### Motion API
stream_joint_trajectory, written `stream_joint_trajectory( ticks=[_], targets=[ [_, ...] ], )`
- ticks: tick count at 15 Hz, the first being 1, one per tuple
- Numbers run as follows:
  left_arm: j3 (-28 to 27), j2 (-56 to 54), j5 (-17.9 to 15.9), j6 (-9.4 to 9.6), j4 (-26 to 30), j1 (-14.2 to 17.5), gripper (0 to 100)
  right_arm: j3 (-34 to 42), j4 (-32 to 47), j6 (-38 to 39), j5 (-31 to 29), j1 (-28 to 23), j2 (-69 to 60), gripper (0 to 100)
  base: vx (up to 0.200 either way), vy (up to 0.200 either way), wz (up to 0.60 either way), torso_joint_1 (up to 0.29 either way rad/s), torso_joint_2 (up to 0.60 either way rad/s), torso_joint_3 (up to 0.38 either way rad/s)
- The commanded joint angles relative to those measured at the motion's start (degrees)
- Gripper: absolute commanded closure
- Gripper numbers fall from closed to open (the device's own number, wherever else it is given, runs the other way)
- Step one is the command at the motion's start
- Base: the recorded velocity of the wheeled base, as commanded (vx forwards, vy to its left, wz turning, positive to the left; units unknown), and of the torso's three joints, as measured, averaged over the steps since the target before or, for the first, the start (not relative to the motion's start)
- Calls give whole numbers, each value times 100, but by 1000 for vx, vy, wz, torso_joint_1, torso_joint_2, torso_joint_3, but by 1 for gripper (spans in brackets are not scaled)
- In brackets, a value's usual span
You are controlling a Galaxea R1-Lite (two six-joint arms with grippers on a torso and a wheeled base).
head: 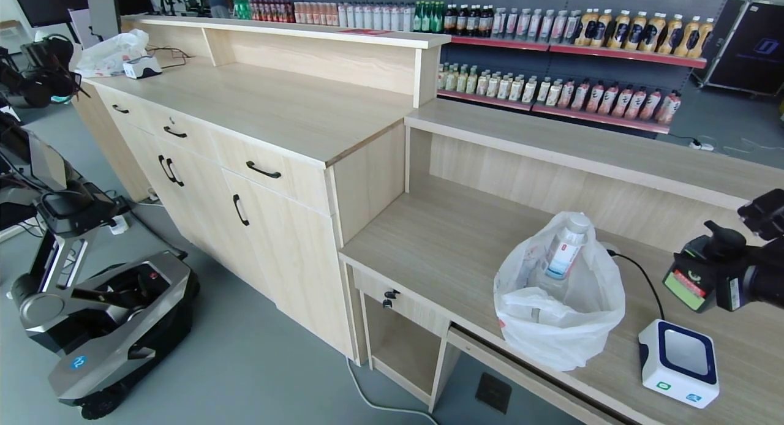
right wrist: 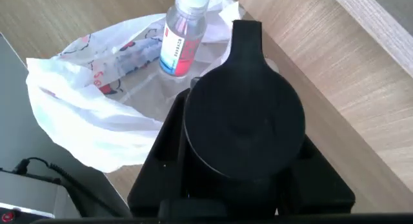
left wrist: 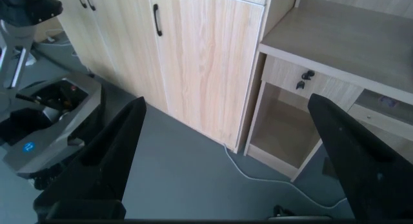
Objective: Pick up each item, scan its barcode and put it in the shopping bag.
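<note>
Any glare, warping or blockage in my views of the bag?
Head view: counter edges curve slightly, bag unblocked, scanner window reflects pale light. Right wrist view: a black housing covers part of the bag. Left wrist view: left gripper frames floor.

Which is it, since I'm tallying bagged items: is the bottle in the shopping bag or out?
In. The bottle stands inside the white shopping bag, leaning slightly, with plastic around its lower body and its cap above the open rim.
</note>
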Motion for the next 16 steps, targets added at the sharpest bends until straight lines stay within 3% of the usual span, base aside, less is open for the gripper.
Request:
stream_joint_trajectory(
  ticks=[1, 4, 12, 16],
  targets=[
    [1, 0, 0, 0, -1, 0, 0, -39, -493, 4, 559, 276, 1137, 100, 0, 0, 0, 0, 0, 0],
    [1, 0, -8, 0, -1, 0, 0, -74, -1196, -31, 832, 540, 2016, 100, 0, 0, 0, 0, 0, 0],
    [1, 0, 0, 0, -1, 0, 0, -267, -2277, 12, 841, 953, 3545, 100, 0, 0, 0, 0, 0, 0],
    [1, 9, -8, 0, -1, 0, 0, -794, -2646, 127, 849, 1085, 4125, 100, 0, 0, 0, 0, 0, 0]
  ],
)
